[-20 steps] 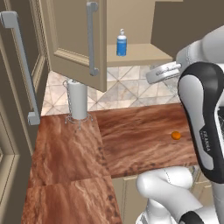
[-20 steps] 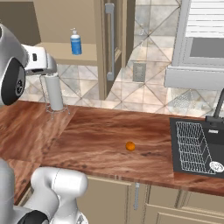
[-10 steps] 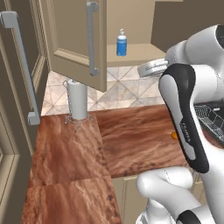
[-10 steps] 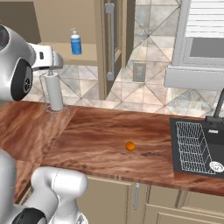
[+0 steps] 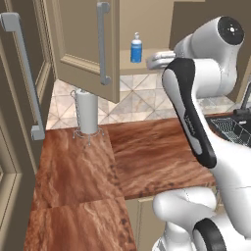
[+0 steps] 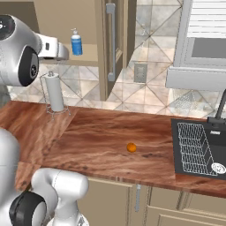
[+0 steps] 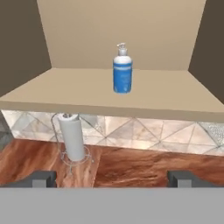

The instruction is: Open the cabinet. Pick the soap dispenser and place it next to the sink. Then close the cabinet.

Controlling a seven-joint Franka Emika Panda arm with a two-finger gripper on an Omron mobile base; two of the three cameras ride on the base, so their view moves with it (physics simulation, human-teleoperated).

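Here, gripper (image 7: 112, 178) spread wide, holding nothing, facing soap dispenser (image 7: 122, 69), well apart

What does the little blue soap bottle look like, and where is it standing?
The soap bottle is a small blue cylinder with a white pump top whose spout points sideways. It looks like smooth plastic, with a paler band around the upper part. It stands upright, alone on the bare beige shelf inside the open cabinet, above the tiled wall and the wooden counter. Nothing touches it but the shelf beneath it.
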